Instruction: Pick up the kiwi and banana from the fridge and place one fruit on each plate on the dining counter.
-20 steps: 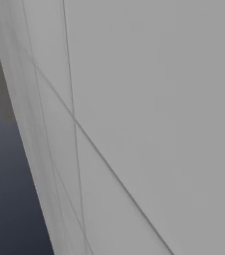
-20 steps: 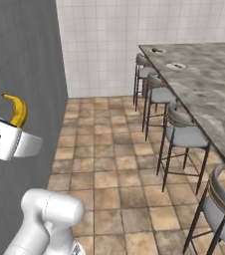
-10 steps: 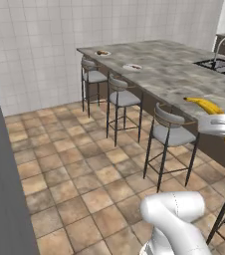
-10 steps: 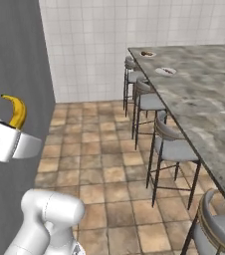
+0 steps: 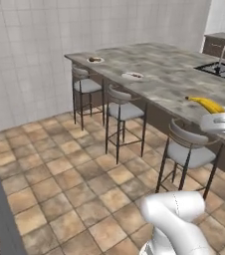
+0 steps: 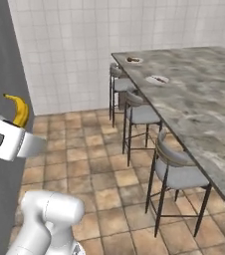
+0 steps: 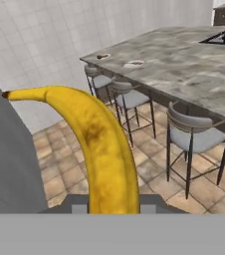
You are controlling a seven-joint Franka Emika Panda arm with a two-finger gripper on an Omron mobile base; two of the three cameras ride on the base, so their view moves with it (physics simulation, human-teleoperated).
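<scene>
clamped on the banana (image 7: 104, 149) (jaws hidden under the fruit), held in the air above the tiled floor (image 5: 69, 184), left of the dining counter (image 6: 199, 94); two plates (image 5: 132, 75) at its far end.

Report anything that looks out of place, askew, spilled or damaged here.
Nothing stands out. The curved yellow banana sits held in the gripper, the metal stools stand upright along the grey marbled counter, and the tiled floor shows no spill.

yellow banana (image 7: 102, 144) with dark tip, grey-beige marbled dining counter (image 5: 169, 79), brown floor tiles (image 6: 94, 169), white wall tiles (image 5: 30, 55)
</scene>
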